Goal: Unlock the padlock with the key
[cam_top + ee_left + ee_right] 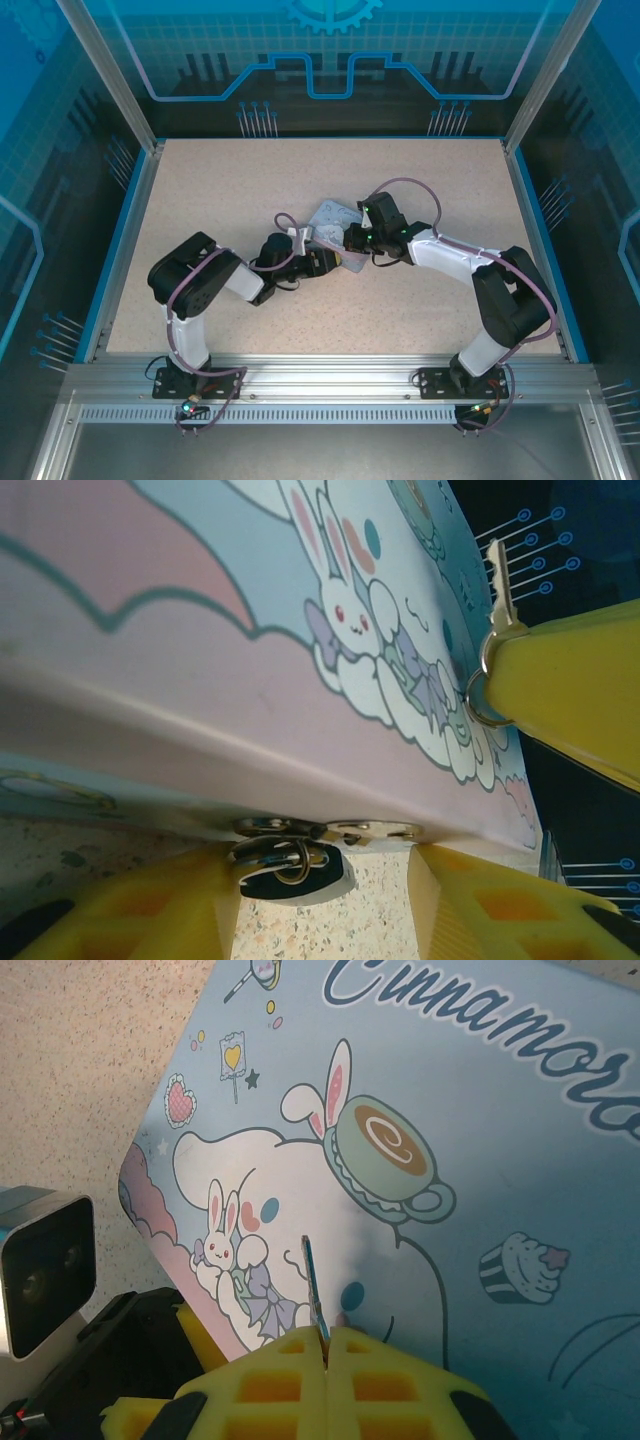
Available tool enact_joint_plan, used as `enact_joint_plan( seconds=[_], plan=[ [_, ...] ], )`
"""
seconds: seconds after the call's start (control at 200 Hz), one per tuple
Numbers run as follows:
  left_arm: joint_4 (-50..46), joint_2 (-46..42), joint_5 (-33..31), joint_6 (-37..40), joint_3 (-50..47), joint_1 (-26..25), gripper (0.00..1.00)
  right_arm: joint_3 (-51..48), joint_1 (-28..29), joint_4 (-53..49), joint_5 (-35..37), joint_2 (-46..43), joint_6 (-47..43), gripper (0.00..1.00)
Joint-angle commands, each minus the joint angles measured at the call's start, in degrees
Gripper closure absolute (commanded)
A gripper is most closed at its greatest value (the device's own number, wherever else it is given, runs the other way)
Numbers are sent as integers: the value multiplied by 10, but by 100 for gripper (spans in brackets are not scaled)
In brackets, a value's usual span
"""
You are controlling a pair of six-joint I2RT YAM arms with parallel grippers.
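Currently we are observing the right gripper (pixel 327 1335) pinching the key (pixel 312 1285), its yellow pads pressed together on the head while the blade is pointing out over the cartoon-printed tin (pixel 480 1160). The left gripper (pixel 325 900) is standing spread, one finger on each side of the padlock (pixel 290 868), which is hanging from the tin's hasp just above the table (pixel 380 925). We cannot tell whether either finger is touching the padlock.

My right hand (pixel 326 1340) has yellow grid-patterned pads, the key (pixel 498 580) silvery. The tin (pixel 480 1110) is pale blue and pink with white bunnies; under its edge the padlock (pixel 290 878) is dark teal.
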Motion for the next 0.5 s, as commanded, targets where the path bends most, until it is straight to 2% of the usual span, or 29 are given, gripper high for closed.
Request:
enact_joint_plan(
  seconds=[0.0,0.375,0.495],
  plan=[
    [-10,-13,-32,-5,23,-12,53,-24,6,-54,16,9,8,100],
    [-39,-10,-76,-12,34,-23,66,-27,6,-47,13,11,9,100],
    [-33,-13,-82,-14,33,-25,67,-30,6,-41,16,7,4,100]
  ],
)
